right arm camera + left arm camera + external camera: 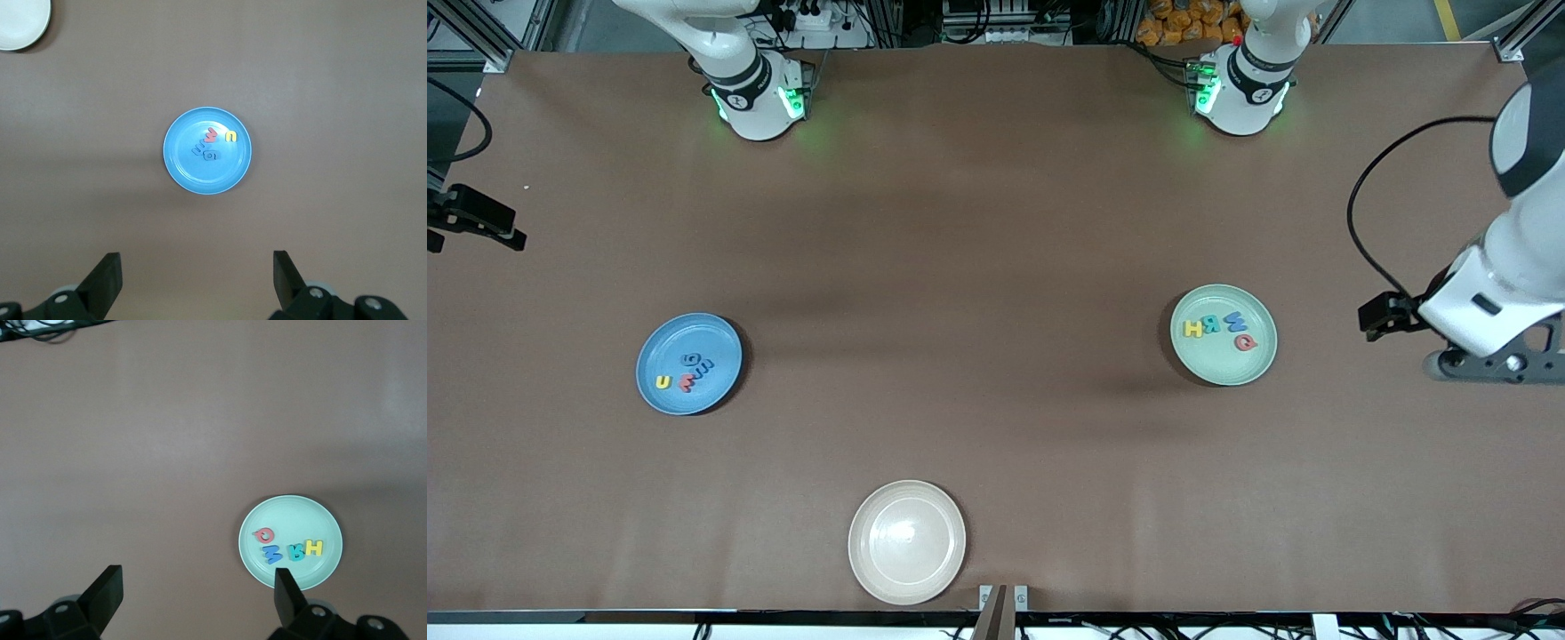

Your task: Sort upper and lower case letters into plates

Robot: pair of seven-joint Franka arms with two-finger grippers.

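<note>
looks sorted already; blue plate (688, 364) at right arm's end holds four letters, mint plate (1224, 334) at left arm's end four; cream plate (907, 541) bare; left gripper (197, 597) and right gripper (197, 277) both gaping, empty, high over table; just keep clear

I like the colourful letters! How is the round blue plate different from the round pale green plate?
The round blue plate lies toward the right arm's end of the table, the round pale green plate toward the left arm's end. The blue plate's letters huddle in a tight cluster; the green plate's four letters, H, R, W, Q, lie more spread out. Both plates look alike in size and shape.
</note>
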